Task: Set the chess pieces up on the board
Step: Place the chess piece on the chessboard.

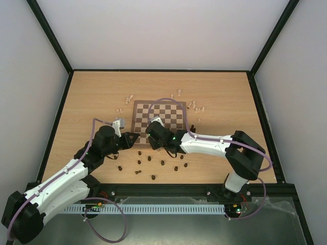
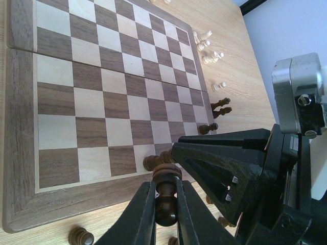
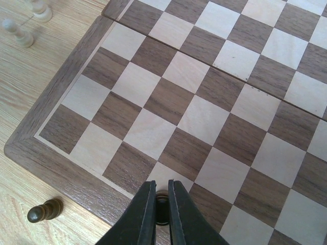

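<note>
1. The left gripper (image 2: pixel 166 185) has its fingers (image 2: pixel 139 217) clamped on a turned dark piece (image 2: pixel 166 204). They grip it by the body with the beaded end poking out ahead of the tips. We judge that this grip keeps the end free so it can meet a square.
2. The right gripper (image 3: pixel 162 193) has its fingers (image 3: pixel 144 214) nearly together, pinching a small dark piece (image 3: pixel 162 203). Only a sliver of the piece shows, so we cannot tell which chessman it is.
3. Both grippers sit low over the near edge of the board (image 2: pixel 92 102), just beside each other. The right one is over the first row, near the middle. We take this as the dark side's back rank being started from the edge the arms reach most easily.
4. No piece stands on any square we can see, so setup has barely begun.
5. The loose dark pieces (image 1: pixel 153 177) are scattered on the table (image 1: pixel 92 92) between the board and the arm bases. One dark pawn (image 3: pixel 45 210) stands just off the corner. The pale pieces (image 1: pixel 194 106) lie around the far corners, so each colour is already near its own side.
6. With two loaded grippers this close together, we think one should set its piece down before the other moves.
</note>
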`<state>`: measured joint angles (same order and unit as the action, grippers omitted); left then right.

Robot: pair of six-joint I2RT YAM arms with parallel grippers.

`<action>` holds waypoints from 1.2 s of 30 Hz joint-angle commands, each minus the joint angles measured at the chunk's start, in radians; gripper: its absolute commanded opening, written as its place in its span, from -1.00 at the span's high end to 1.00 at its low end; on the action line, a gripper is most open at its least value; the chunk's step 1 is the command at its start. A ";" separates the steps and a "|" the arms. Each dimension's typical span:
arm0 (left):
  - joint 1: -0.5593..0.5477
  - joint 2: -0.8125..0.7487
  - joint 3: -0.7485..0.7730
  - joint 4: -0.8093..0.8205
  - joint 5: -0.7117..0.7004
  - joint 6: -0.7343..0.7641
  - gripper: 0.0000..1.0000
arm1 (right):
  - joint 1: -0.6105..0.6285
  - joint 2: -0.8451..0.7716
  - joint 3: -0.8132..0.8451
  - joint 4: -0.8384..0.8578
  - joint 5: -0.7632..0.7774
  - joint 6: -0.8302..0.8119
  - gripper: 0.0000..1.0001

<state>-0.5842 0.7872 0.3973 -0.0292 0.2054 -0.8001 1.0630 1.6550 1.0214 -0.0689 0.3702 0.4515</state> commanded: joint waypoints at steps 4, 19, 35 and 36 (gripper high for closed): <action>-0.002 0.003 -0.006 -0.003 -0.012 0.001 0.93 | 0.008 0.014 0.024 -0.007 0.017 -0.011 0.86; -0.003 0.030 0.003 -0.011 -0.029 0.001 0.92 | 0.009 -0.027 0.023 -0.015 0.009 -0.013 0.36; -0.003 0.418 0.402 -0.433 -0.156 0.188 0.84 | 0.008 -0.501 -0.077 -0.224 0.081 0.096 -0.13; -0.003 0.468 0.431 -0.465 -0.157 0.202 0.84 | 0.008 -0.522 -0.087 -0.235 0.078 0.098 -0.15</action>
<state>-0.5842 1.1297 0.7136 -0.3218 0.0738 -0.6857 1.0649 1.2015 0.9829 -0.1940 0.4240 0.5156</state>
